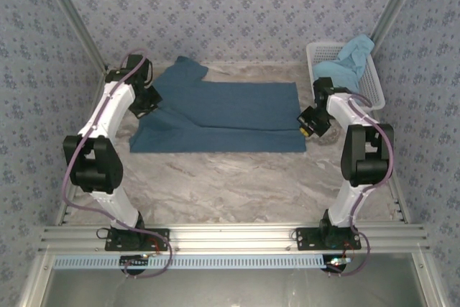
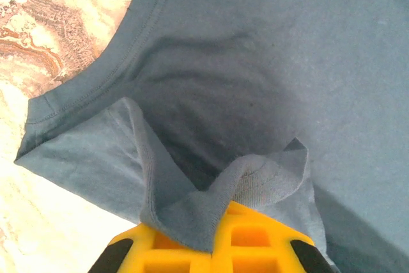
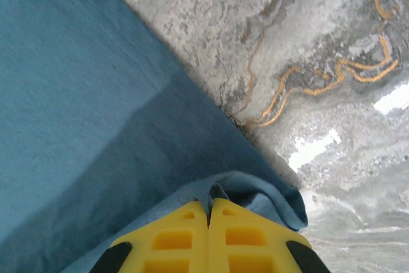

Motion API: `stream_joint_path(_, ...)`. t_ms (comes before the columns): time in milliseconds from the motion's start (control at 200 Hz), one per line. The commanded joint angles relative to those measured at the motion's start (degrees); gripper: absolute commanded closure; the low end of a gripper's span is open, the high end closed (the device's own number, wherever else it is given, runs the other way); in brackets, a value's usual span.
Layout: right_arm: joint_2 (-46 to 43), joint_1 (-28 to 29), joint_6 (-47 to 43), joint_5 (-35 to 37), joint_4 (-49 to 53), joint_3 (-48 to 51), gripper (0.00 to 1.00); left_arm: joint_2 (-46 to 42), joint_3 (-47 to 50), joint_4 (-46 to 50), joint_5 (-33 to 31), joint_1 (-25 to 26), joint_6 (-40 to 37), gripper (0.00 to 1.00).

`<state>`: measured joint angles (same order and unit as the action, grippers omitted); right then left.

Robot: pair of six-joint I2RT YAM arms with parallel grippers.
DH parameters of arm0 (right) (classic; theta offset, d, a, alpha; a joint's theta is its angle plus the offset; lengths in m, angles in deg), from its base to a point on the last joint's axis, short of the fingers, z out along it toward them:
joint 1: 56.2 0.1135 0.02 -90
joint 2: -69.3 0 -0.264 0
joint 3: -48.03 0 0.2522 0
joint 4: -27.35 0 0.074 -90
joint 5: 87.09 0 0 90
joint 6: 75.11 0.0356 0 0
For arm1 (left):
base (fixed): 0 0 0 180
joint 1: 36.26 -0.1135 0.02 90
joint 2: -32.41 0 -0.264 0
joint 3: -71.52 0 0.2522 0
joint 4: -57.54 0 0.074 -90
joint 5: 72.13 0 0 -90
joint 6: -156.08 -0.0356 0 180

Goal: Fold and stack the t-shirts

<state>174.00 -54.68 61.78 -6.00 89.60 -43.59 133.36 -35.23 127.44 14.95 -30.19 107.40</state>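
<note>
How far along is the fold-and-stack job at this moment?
Done: the teal shirt lies spread on the table, apparently with one fold across it. In hand: left claw and right claw each pinch an edge of it. Remaining: finishing its folds, then the sky-blue shirt, draped in the basket, and stacking.

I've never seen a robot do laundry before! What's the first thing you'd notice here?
A big dark teal t-shirt lies spread across the middle of the marble table. The left gripper and right gripper each pinch one of its edges, at opposite ends. At the far right, a sky-blue t-shirt spills out of a white basket.
</note>
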Motion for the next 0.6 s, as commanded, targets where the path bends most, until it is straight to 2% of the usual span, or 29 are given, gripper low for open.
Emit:
stream_joint_path(0, 2.0, 0.1, -1.2, 2.4, 1.5, -2.5, 1.00, 1.3, -2.2, -1.7, -1.8, -0.7, -1.3, 1.00)
stream_joint_path(595, 9.1, 1.3, -2.8, 3.7, 0.0, -9.5, 1.00, 5.8, -3.7, -4.7, -2.0, -1.8, -1.6, 1.00)
